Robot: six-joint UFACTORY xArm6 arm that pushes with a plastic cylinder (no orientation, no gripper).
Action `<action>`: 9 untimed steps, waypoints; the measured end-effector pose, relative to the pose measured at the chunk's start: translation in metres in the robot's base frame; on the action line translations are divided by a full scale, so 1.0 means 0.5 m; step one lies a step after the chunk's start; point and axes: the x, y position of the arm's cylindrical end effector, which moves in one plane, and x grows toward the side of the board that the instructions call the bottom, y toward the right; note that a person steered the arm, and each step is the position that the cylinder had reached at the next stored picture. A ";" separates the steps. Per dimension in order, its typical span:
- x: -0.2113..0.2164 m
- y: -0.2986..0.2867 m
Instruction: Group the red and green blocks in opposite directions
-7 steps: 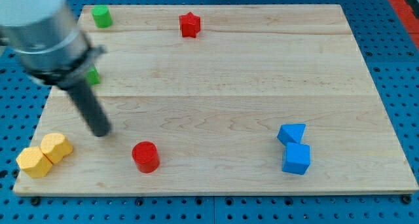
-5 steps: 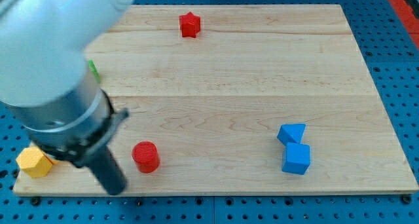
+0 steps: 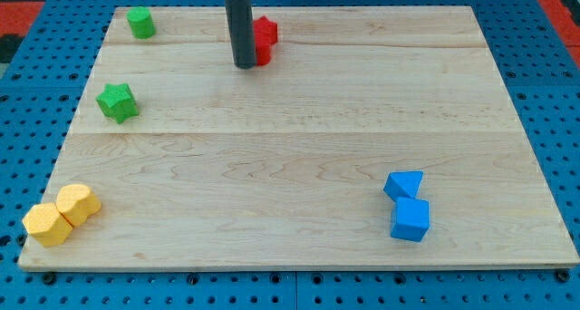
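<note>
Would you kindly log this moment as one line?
my tip touching red block | green star, green block view's left | grouping unfinished

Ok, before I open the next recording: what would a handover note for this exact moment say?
My tip is down at the view's top, touching the left side of the red block, which the rod partly hides.
Greens sit at the view's left: the green block in the top corner, the green star below it, apart.
Done: red and green are in separate areas.
Left: close up the greens and move red further right.
</note>
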 end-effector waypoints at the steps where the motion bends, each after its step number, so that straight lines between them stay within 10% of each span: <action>1: 0.079 -0.105; 4: -0.211 -0.421; 7: 0.044 -0.321; 9: 0.039 -0.241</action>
